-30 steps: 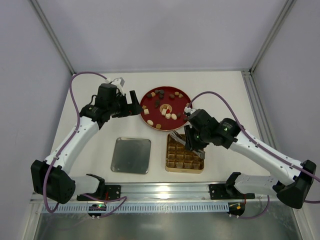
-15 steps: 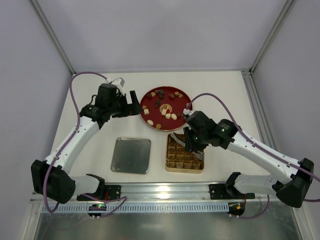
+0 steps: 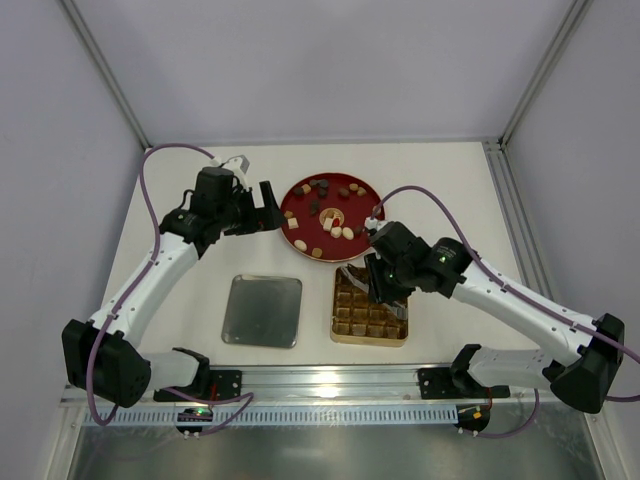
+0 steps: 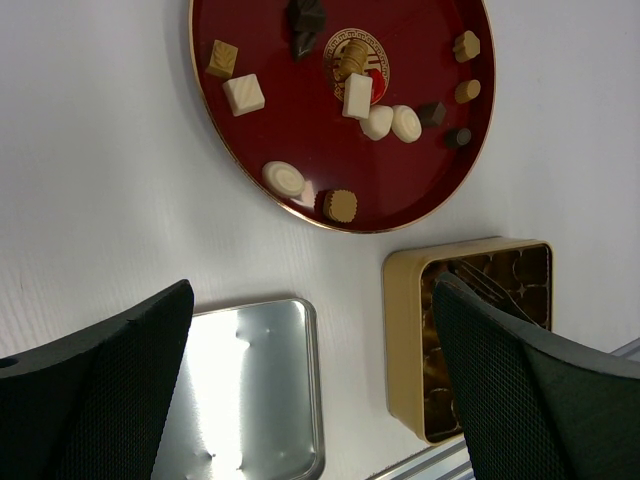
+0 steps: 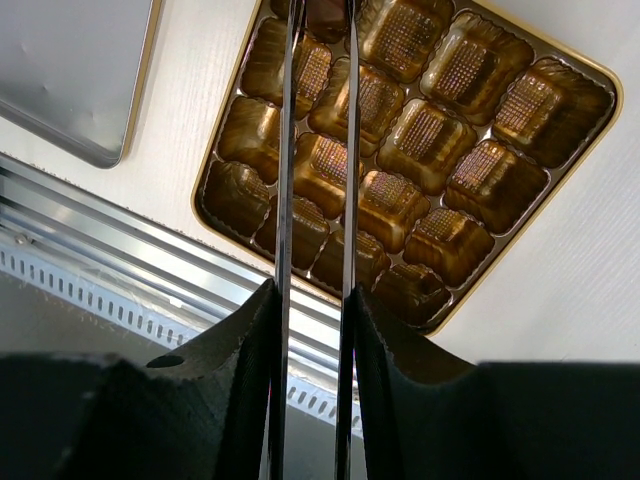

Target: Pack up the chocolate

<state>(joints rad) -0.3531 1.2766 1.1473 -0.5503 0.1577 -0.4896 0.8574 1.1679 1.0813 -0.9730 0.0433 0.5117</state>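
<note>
While every piece of chocolate (image 4: 357,96) we can make out lies loose on the red plate (image 4: 300,120), just ahead of the left gripper (image 4: 312,290), the gridded tin (image 5: 480,170) sits directly beneath the right gripper (image 5: 320,40). Only the right wrist view shows us its two thin blades a narrow slit apart over the tin's cells. Something dark sits at their far end, and we cannot tell whether they pinch it. From the left wrist we see that gripper's fingers (image 4: 100,390) spread wide, with a flat silver tray (image 4: 250,390) below them. From above, the left arm stretches forward and its gripper is level with the plate, while the right arm reaches across with its wrist pitched down.
</note>
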